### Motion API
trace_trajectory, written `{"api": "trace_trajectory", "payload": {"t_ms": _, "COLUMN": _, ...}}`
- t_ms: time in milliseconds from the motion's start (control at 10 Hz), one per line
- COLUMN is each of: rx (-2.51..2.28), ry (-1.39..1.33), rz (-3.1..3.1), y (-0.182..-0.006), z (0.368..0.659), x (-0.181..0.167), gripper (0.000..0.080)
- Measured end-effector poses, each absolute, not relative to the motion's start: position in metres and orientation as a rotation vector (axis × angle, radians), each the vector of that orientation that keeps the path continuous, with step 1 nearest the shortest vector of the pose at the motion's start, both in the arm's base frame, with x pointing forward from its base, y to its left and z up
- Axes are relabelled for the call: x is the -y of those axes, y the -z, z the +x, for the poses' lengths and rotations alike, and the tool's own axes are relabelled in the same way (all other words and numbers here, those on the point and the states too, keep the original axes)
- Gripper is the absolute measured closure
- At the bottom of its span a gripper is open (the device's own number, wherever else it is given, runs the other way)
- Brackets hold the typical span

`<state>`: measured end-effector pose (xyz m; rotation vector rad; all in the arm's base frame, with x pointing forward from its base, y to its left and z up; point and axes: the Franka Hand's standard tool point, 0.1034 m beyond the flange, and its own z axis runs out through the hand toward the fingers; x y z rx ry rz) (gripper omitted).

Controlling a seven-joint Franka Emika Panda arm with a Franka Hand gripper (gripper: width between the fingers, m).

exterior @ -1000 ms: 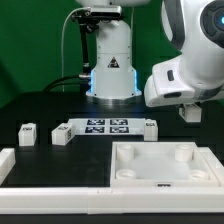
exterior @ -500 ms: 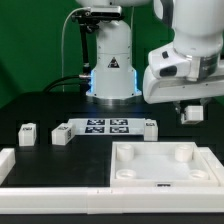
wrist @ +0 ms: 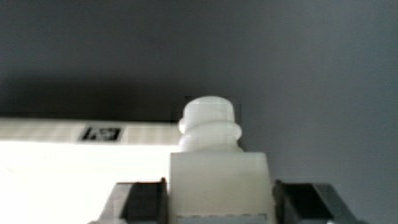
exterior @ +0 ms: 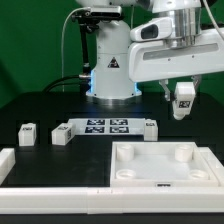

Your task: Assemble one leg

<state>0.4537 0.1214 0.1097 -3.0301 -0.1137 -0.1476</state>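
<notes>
The jaws were clamped on the leg [exterior: 183,100], one finger against each side of its blocky body. In the wrist view the leg [wrist: 215,150] ran straight out from between them, ending in a rounded knob. It hung in the air, clear of the counter [exterior: 40,105], toward the exterior view's right and beyond the far rim of the white tray [exterior: 150,181].

The step in hand looked like the carry: the leg had been lifted but not yet fitted. The next move probably called for bringing it over one of the round corner sockets [exterior: 181,151] of the tray, lining up the knobbed end and lowering it squarely before any twisting or pressing.

Three spare legs [exterior: 27,133] [exterior: 62,135] [exterior: 150,126] lay on the counter around the marker board [exterior: 105,126].

No words could be read. The legs and the board carried black-and-white square tags, the robot base [exterior: 112,60] bore a dark triangular sign, and a small mark on the tray's front rim was too small to make out.
</notes>
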Motion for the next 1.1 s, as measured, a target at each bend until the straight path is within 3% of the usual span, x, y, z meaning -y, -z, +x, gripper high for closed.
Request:
{"api": "trace_trajectory", "payload": {"t_ms": 200, "rx": 0.122, "ry": 0.413, "rz": -3.003, "y": -0.107, "z": 0.451, "x": -0.122, "gripper": 0.0512}}
{"api": "trace_trajectory", "payload": {"t_ms": 500, "rx": 0.196, "ry": 0.385, "rz": -3.007, "y": -0.109, "z": 0.458, "x": -0.125, "gripper": 0.0512}}
{"api": "trace_trajectory", "payload": {"t_ms": 800, "rx": 0.288, "ry": 0.433, "rz": -2.988, "y": -0.101, "z": 0.51, "x": -0.122, "gripper": 0.0512}}
{"api": "trace_trajectory", "payload": {"t_ms": 1100, "rx": 0.316, "ry": 0.478, "rz": -2.979, "y": -0.096, "z": 0.525, "x": -0.12, "gripper": 0.0512}}
